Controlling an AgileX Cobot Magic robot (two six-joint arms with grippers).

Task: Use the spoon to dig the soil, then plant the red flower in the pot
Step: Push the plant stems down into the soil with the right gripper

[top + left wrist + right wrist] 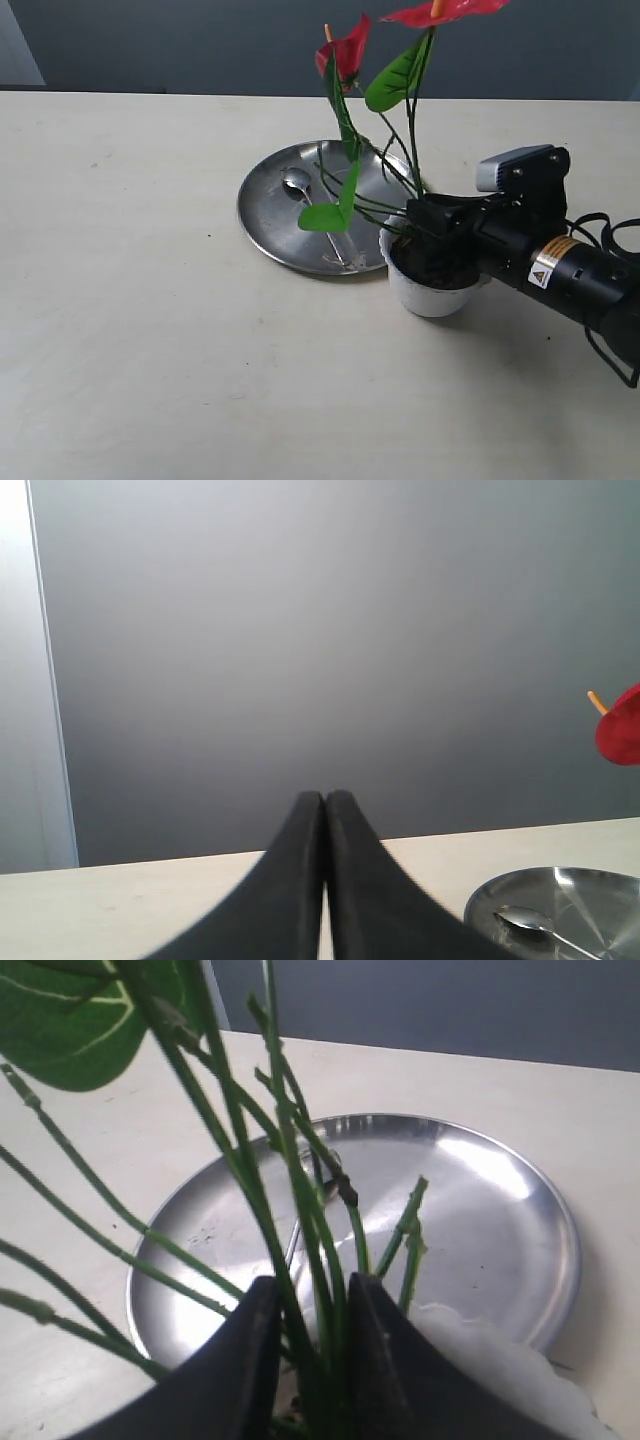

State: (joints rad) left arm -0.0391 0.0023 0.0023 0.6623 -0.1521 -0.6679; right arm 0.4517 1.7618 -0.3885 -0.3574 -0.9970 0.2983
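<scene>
The red flower (pixel 345 52) stands upright, its stem base down in the white pot (pixel 428 290) on the dark soil (pixel 447 266). My right gripper (pixel 424 214) reaches in from the right just above the pot's rim. In the right wrist view the right gripper (pixel 313 1295) is part open around the bunch of green stems (pixel 300 1210), with the pot's wavy rim (pixel 490 1360) beside one finger. The spoon (pixel 298 184) lies in the steel plate (pixel 265 215). My left gripper (pixel 325 800) is shut on nothing and is out of the exterior view.
The steel plate touches the pot's left side. In the left wrist view the plate (pixel 590 890), the spoon (pixel 525 920) and one red bloom (pixel 620 730) show at the right. Bare table lies to the left and front.
</scene>
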